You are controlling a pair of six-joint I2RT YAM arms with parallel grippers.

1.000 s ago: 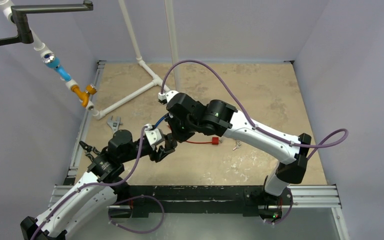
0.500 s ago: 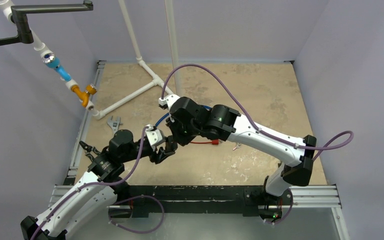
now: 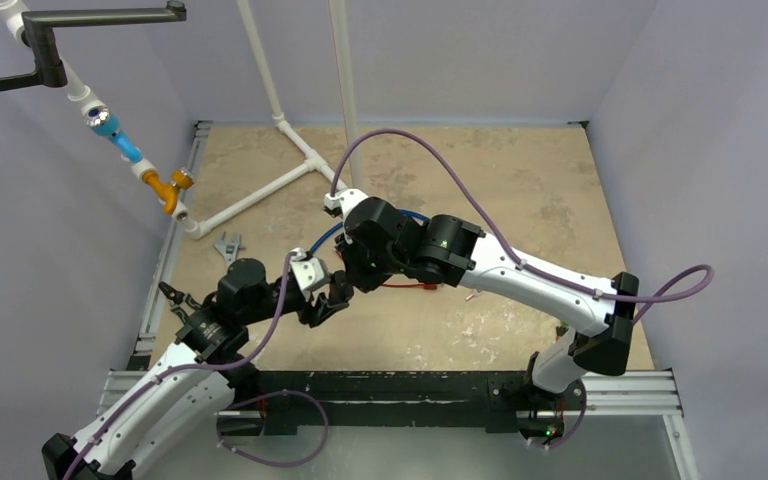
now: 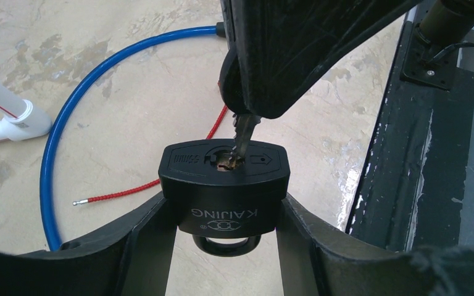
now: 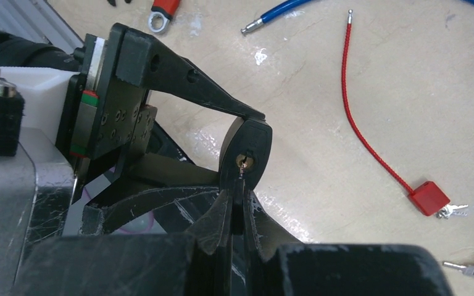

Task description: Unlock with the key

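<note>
A black padlock (image 4: 222,185) marked KAIJING is clamped by its sides between my left gripper's (image 4: 225,216) fingers, keyhole face pointing away and shackle toward the wrist. My right gripper (image 5: 236,196) is shut on the key (image 4: 242,131), whose metal tip sits in the keyhole. In the right wrist view the padlock (image 5: 247,154) is edge-on just beyond my fingertips, with the key (image 5: 239,179) a thin blade running into it. In the top view the two grippers meet at mid-table, the left gripper (image 3: 328,298) under the right gripper (image 3: 358,268); the padlock is hidden there.
A blue cable (image 4: 68,111) loops over the table behind the lock. A red cable seal (image 5: 429,197) with small keys (image 5: 469,268) lies to the right. A white pipe frame (image 3: 260,195) and a wrench (image 3: 228,245) are at the back left. The black base rail (image 4: 432,154) is near.
My right arm has shifted slightly right and forward, its wrist settling closer to the left gripper. The left arm and the padlock have stayed still.
</note>
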